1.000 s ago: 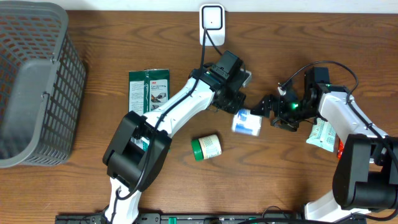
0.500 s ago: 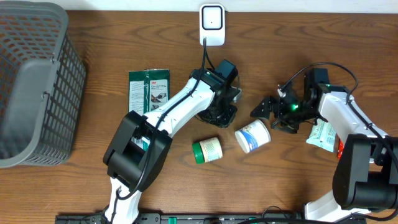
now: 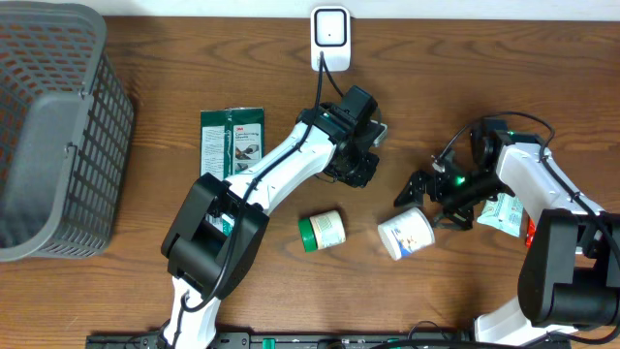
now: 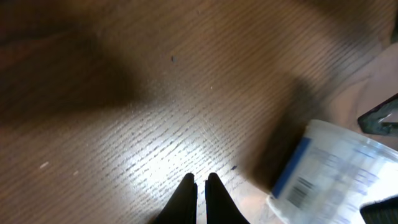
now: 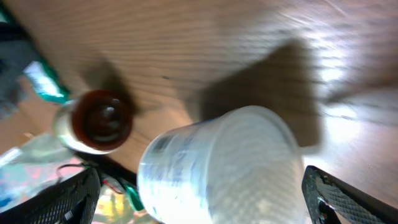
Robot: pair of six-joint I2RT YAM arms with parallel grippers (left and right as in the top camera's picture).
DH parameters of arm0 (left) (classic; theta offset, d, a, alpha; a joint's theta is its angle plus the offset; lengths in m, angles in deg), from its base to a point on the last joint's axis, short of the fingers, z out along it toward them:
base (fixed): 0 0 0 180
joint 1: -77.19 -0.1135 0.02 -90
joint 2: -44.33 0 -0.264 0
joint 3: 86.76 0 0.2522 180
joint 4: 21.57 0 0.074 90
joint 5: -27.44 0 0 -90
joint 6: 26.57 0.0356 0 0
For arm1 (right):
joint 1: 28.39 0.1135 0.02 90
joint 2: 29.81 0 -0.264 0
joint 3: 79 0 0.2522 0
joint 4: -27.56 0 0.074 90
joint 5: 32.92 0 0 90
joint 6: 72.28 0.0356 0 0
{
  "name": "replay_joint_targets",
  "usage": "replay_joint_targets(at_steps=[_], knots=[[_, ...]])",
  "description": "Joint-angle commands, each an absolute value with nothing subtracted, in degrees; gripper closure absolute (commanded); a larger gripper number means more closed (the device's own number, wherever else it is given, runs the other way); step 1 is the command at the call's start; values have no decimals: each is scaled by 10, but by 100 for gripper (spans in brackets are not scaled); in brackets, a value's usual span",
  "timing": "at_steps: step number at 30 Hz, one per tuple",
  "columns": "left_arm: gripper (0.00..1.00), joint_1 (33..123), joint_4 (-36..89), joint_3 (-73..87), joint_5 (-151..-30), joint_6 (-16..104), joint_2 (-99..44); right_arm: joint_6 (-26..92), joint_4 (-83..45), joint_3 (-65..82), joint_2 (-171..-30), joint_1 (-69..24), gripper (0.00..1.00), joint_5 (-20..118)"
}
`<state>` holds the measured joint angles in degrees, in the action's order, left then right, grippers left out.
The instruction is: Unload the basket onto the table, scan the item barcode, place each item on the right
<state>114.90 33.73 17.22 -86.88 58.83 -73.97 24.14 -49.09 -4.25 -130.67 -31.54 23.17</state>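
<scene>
shows a white tub (image 3: 405, 234) with a blue label lying on its side on the desk (image 3: 126, 291), just right of a green-lidded jar (image 3: 321, 231); catches the tub's barcode (image 4: 305, 186) in the left wrist view, blurred; finds the right tool (image 5: 202, 180) spread wide, one finger on either side of the tub in its own view, clamped on nothing; cannot tell whether either finger touches the tub; finds the left tool (image 4: 199, 190) pressed together and empty, pointing at bare wood near the tub; puts a white scanner (image 3: 330, 34) at the desk's far edge, well apart from the tub; notes a green packet (image 3: 232, 141) lying flat beside the left arm, a grey basket (image 3: 107, 116) at the far left, and a second packet (image 3: 504, 208) partly under the right arm
</scene>
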Motion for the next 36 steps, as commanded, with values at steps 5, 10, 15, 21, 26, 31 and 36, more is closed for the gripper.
replay_joint_targets(at_steps=[5, 10, 15, 21, 26, 31, 36], knots=[[92, 1150, 353, 168, -876, 585, -728, 246, -477, -91, -1311, -317, 1, 281], [92, 1149, 364, 168, -828, 591, -728, 299, -452, -142, -1311, -317, 1, 280], [92, 1144, 365, 168, -797, 591, -728, 319, -480, -148, -1311, -317, 1, 255], [92, 1144, 368, 168, -799, 591, -728, 319, -511, -148, -1311, -317, 4, 208], [92, 1142, 380, 168, -799, 591, -728, 319, -507, -148, -1311, -317, 3, 208], [92, 1141, 388, 168, -799, 600, -728, 319, -506, -148, -1311, -317, 2, 209], [92, 1140, 391, 175, -800, 613, -728, 325, -483, -148, -1311, -317, 1, 243]])
